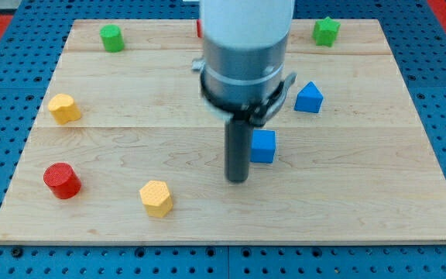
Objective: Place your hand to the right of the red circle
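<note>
The red circle block (61, 180) lies near the board's lower left. My tip (238, 180) rests on the board near the middle, far to the right of the red circle. A blue square block (263, 146) sits just right of the rod, close to it. A yellow hexagon block (156, 198) lies between the red circle and my tip, a little lower.
A yellow block (64, 108) is at the left edge, a green cylinder (112, 37) at top left, a green star (326, 31) at top right, a blue triangular block (309, 98) right of the arm. A red block (199, 29) is mostly hidden behind the arm.
</note>
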